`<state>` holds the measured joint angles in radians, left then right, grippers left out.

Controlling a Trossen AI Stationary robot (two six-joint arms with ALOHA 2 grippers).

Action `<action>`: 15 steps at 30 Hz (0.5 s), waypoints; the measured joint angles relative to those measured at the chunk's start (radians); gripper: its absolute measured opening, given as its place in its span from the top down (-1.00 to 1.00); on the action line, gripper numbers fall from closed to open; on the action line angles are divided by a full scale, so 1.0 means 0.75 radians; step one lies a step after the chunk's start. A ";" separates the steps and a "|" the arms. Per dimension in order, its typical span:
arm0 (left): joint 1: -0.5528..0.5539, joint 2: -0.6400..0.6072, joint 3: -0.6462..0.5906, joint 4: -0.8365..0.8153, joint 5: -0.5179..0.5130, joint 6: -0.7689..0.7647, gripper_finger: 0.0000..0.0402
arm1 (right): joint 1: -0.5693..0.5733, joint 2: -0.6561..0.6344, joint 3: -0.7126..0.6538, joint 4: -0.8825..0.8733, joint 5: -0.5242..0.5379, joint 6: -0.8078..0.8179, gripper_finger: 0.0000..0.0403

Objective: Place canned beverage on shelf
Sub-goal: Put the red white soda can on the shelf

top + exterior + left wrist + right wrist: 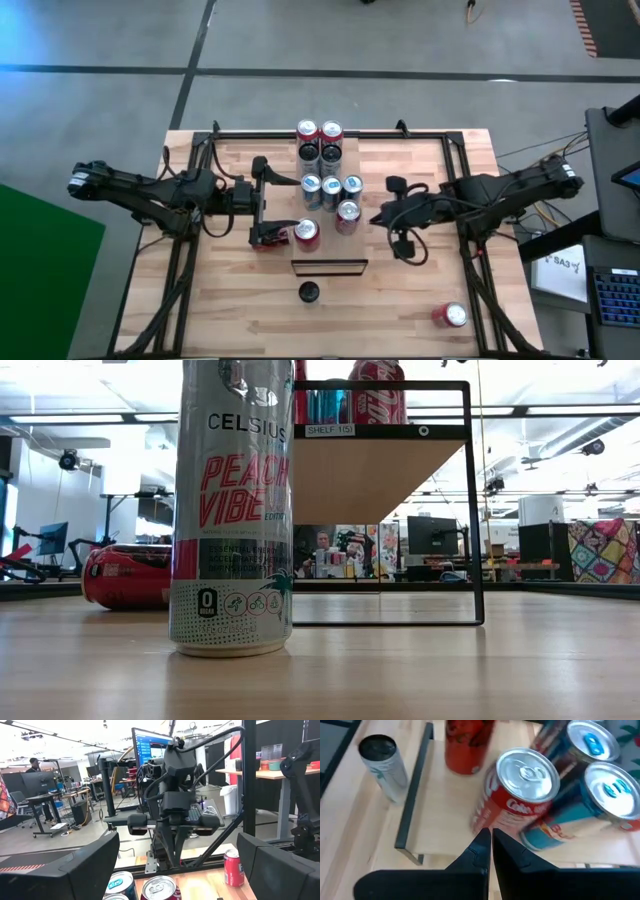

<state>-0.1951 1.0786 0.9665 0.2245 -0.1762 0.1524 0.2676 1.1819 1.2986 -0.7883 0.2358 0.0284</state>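
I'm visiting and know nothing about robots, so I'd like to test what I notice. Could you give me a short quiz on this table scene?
1. True or false: the right claw is wide open.
2. Which can stands upright near the table's corner, apart from the rest? A) a red can B) a blue can C) a green can
3. Fill in: the tall Celsius can stands upright on the ______, not on the shelf.

Key: 1 false, it is shut. 2 A. 3 tabletop.
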 joint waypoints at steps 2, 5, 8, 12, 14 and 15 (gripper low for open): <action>0.001 0.000 0.000 0.000 0.000 0.000 -0.85 | 0.000 -0.014 -0.016 -0.005 0.029 0.014 0.96; 0.001 0.000 0.000 0.000 0.000 0.000 -0.85 | 0.000 -0.018 -0.058 0.010 0.070 0.015 0.96; 0.001 0.000 0.000 0.001 0.000 0.000 -0.85 | -0.003 -0.015 -0.118 0.066 0.108 0.000 0.96; 0.001 0.000 0.000 0.001 0.000 0.000 -0.85 | -0.009 -0.011 -0.201 0.177 0.149 -0.041 0.96; 0.001 0.000 0.000 0.001 0.000 0.000 -0.85 | -0.012 -0.011 -0.240 0.250 0.154 -0.061 0.96; 0.001 0.000 0.000 0.002 0.000 0.000 -0.85 | -0.013 -0.011 -0.256 0.282 0.155 -0.069 0.96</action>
<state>-0.1944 1.0786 0.9665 0.2256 -0.1764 0.1524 0.2578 1.1736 1.1064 -0.5766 0.3519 -0.0237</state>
